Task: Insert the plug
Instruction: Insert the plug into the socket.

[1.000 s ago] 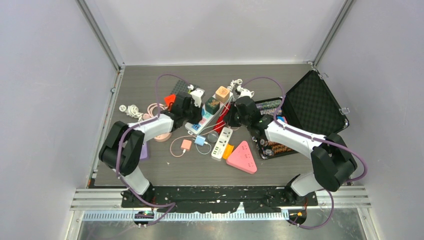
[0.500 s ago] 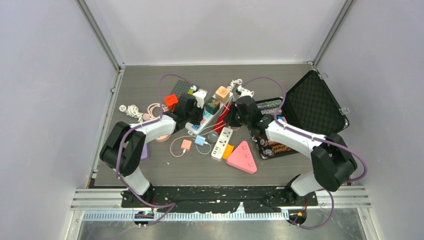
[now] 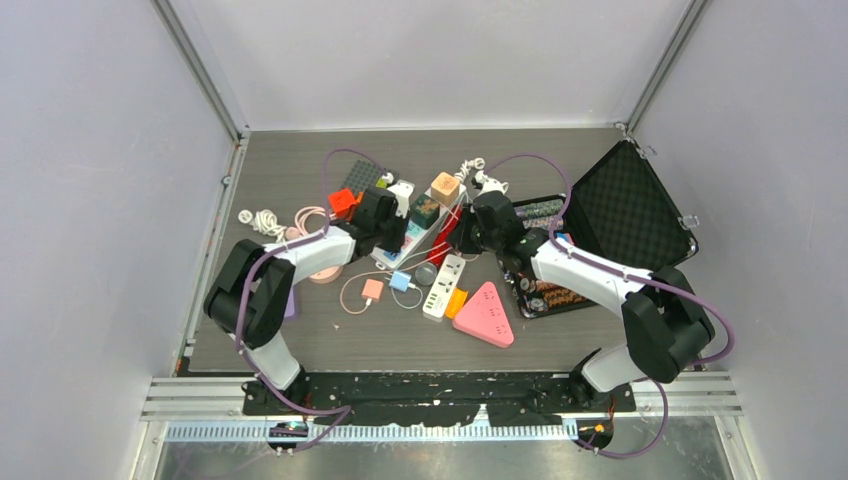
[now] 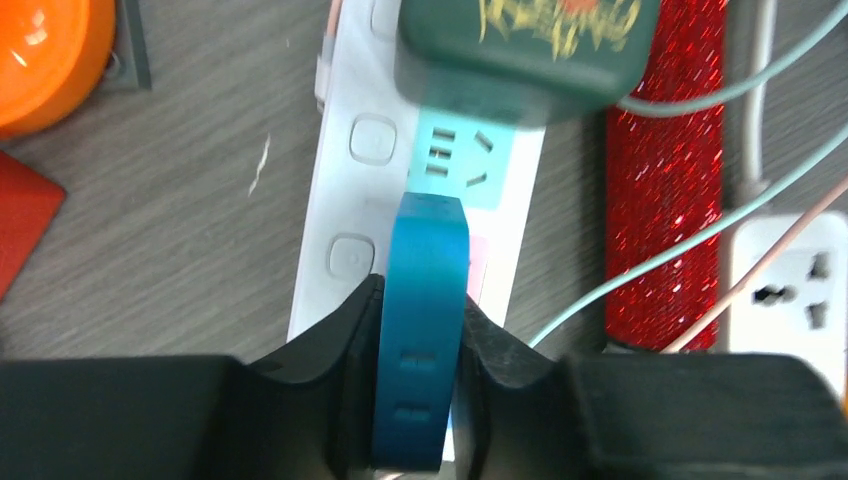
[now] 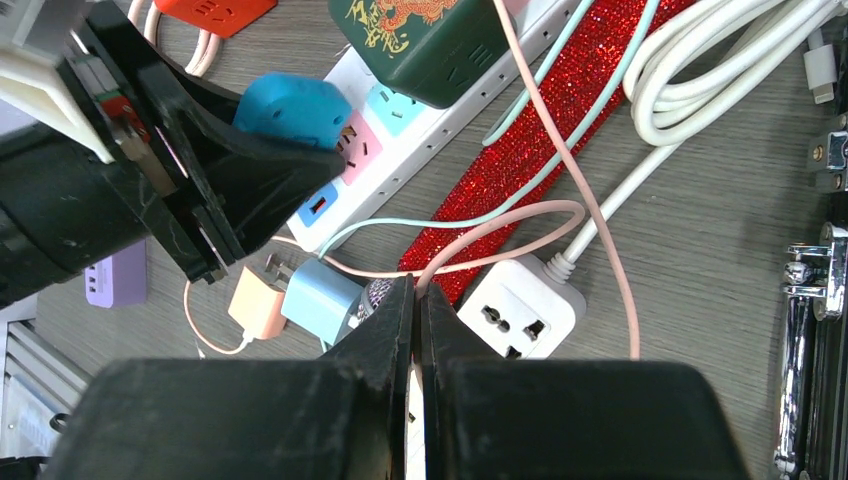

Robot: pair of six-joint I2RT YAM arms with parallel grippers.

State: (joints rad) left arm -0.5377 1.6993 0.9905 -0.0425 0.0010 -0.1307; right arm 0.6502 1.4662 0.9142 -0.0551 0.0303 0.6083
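Left wrist view shows your left gripper (image 4: 420,300) clamped on the teal-blue rectangular plastic plug (image 4: 432,250), which sits over the long white power strip (image 4: 340,200), just beside a dark green square adapter (image 4: 520,45). Only the right wrist view shows your right gripper (image 5: 417,290) closed on a thin pink cable, and the plug at a pink socket (image 5: 355,140).

The white power strip (image 5: 440,118) runs diagonally, with a dark green adapter (image 5: 420,40) plugged in toward its upper end. A blue plug (image 5: 292,108) sits over its pink socket, held between the black fingers of the left gripper (image 5: 295,130). Just right of the strip lies a red glitter band (image 5: 540,140) — and to the right of the strip the right gripper (image 5: 415,295) has its jaws closed on a thin pink cable, beside a white socket block (image 5: 520,315).
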